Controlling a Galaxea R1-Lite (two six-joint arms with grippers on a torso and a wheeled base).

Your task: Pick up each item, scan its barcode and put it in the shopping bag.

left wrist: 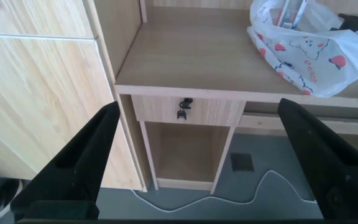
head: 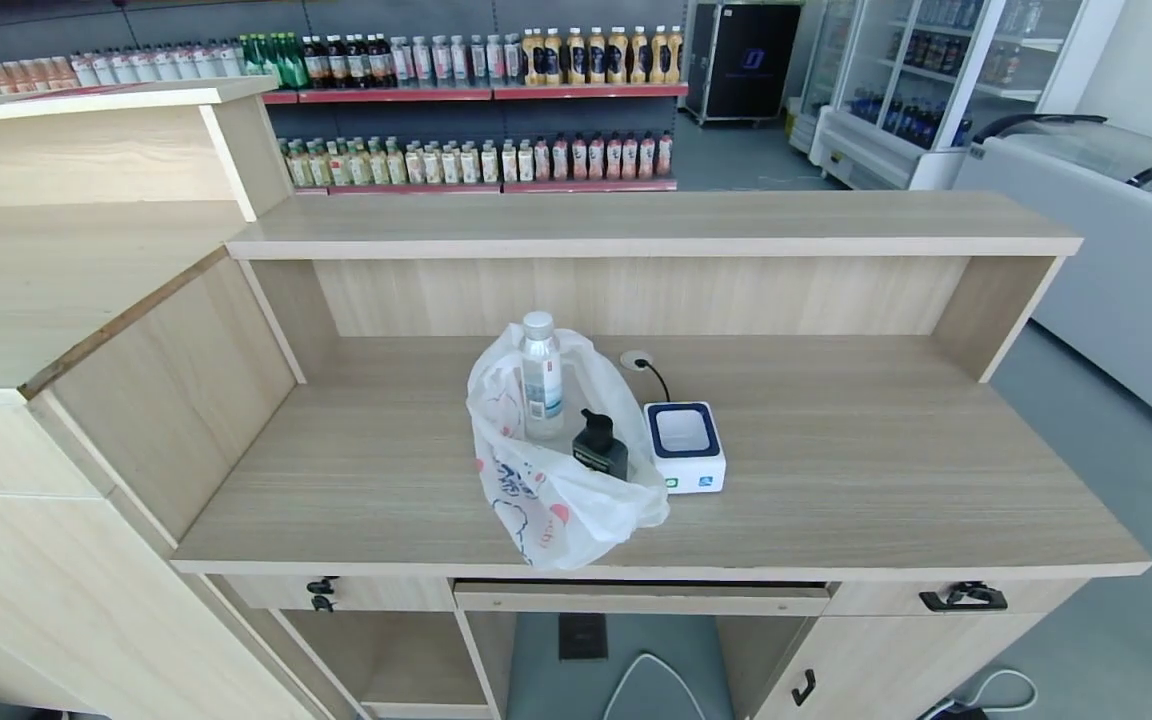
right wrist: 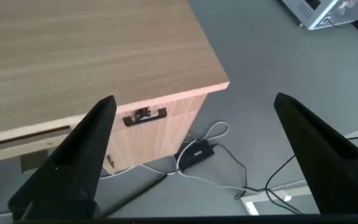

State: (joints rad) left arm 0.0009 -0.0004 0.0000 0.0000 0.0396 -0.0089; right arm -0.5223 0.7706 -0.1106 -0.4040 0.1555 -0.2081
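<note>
Two items, a water bottle [head: 540, 375] and a black pump bottle [head: 599, 448], stand in the shopping bag [head: 536, 510], propped upright by its walls, just beside the scanner [head: 684, 445]. I judge packing done. Left jaws and right jaws are wide and hold nothing, out past the table [head: 886, 470] front edge, over open floor.

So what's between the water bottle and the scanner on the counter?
A black pump bottle, standing inside the shopping bag with the water bottle, just beside the scanner. The head view shows it.
</note>
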